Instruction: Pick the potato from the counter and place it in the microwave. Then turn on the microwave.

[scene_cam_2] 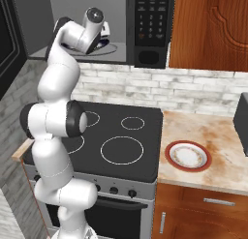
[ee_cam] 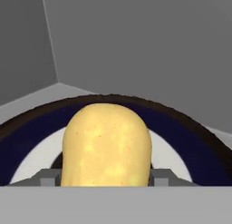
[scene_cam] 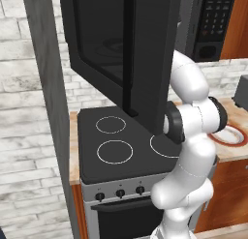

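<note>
Now inside the microwave point(scene_cam_2: 145, 30), potato point(ee_cam: 106, 146) over the turntable point(ee_cam: 190, 137).
Pincer point(ee_cam: 106, 180) clamped on the potato, fingertips point(ee_cam: 49, 177) flanking it just above the dark-rimmed glass plate. Best lowered gently until resting near the plate's middle, then released, so no rolling toward the rim. Grey cavity walls close at left and behind; room tight, so straight withdrawal through the open front advised. Open door point(scene_cam: 121, 49) hanging over the stovetop point(scene_cam_2: 121, 136), to be swung shut afterwards; keypad point(scene_cam_2: 149, 15) on the right of the cavity, free to reach. Surface point(scene_cam_2: 218, 151) with red-rimmed plate point(scene_cam_2: 188, 156) well below.
</note>
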